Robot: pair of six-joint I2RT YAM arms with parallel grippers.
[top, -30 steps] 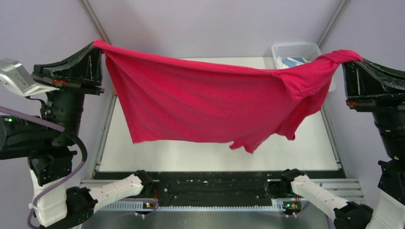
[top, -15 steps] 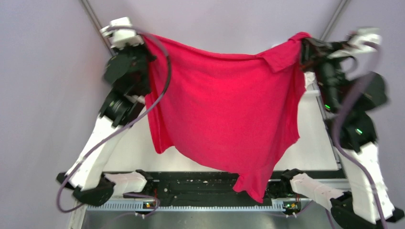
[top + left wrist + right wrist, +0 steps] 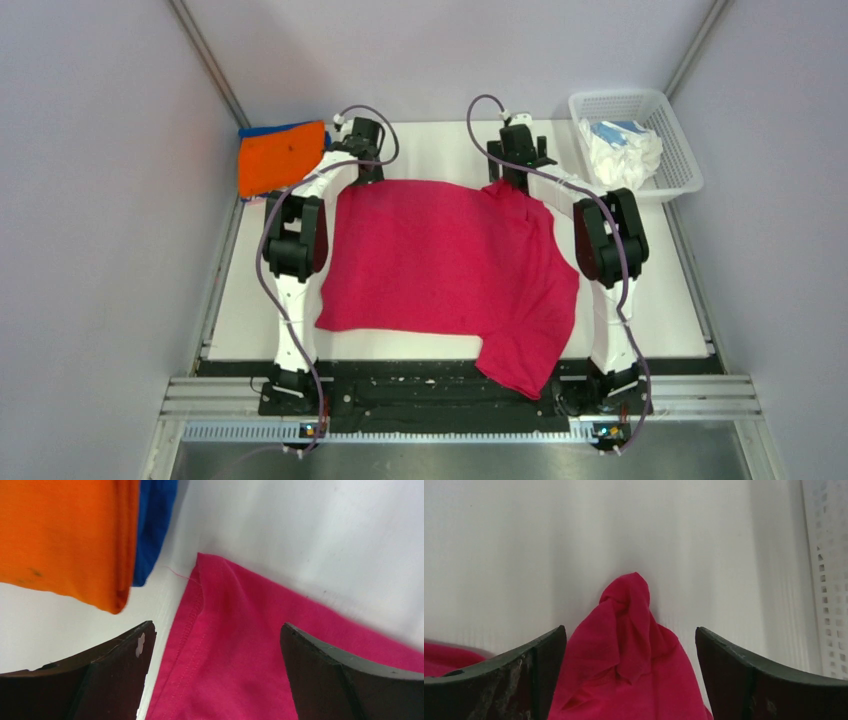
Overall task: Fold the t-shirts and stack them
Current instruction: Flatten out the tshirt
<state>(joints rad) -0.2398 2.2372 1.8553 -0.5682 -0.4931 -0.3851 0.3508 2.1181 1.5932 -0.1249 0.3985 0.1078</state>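
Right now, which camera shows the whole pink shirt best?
The top external view: the pink shirt lies spread on the table, one part reaching past the near edge. The left wrist view shows only a hemmed corner; the right wrist view, only a bunched tip.

Crimson-pink cloth t-shirt (image 3: pixel 440 260), centre: I count one
Folded orange t-shirt (image 3: pixel 280 157), upper left: one
Blue t-shirt (image 3: pixel 156 525), upper left: one
White plastic mesh basket (image 3: pixel 620 97), upper right: one
Pale cloths (image 3: pixel 620 150) inside: I can't count

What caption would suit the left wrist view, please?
Open left end effector straddling crimson-pink t-shirt corner beside orange t-shirt.
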